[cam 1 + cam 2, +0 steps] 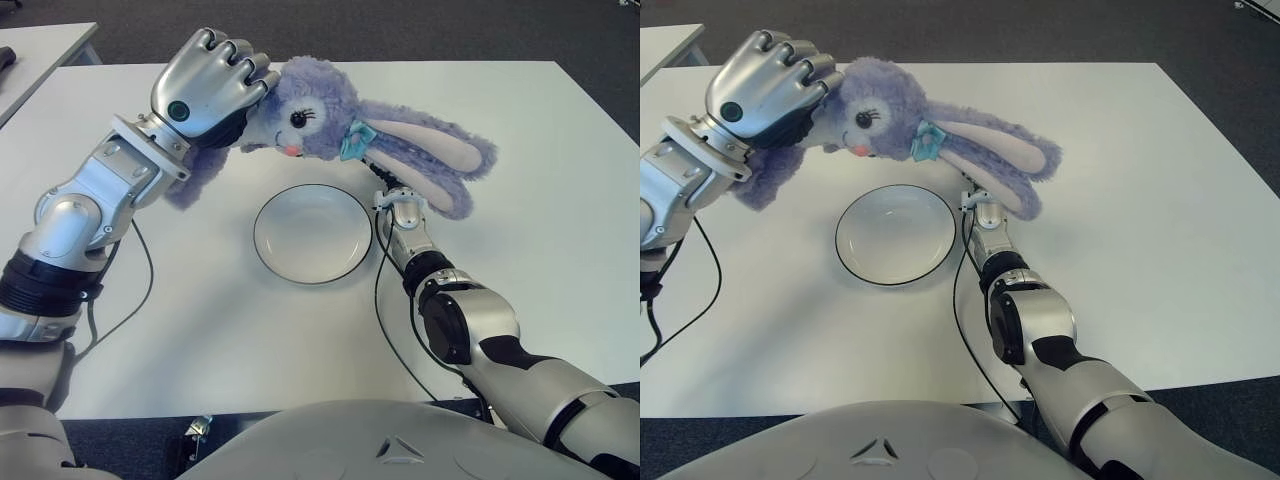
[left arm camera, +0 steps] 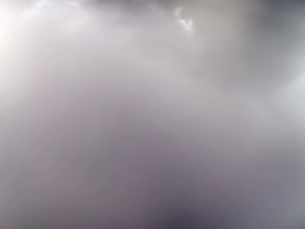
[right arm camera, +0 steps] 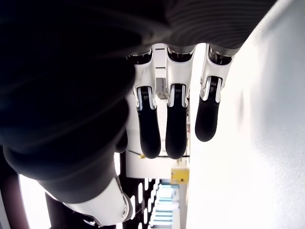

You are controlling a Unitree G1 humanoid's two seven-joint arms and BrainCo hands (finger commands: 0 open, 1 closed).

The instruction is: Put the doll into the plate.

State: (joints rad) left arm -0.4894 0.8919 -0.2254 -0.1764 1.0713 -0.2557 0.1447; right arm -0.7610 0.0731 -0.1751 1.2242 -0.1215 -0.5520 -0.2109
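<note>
Nearest: right hand (image 3: 171, 129) beside the plate (image 1: 312, 234), mostly hidden beneath the doll's ears; fingers (image 3: 176, 129) straight and apart, nothing held. Beyond the plate: doll (image 1: 330, 125) aloft, body clamped in the curled fingers (image 1: 232, 62) of the left hand (image 1: 210, 85), head and ears trailing past the fingertips over the plate's far rim. Risk judged: early release, ears snagging the right hand, doll toppling onto the table (image 1: 560, 240).

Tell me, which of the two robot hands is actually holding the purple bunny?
The left robot hand: its fingers are curled around the doll's body. The right robot hand holds nothing, fingers straight, hidden under the doll's ears beside the plate.
</note>
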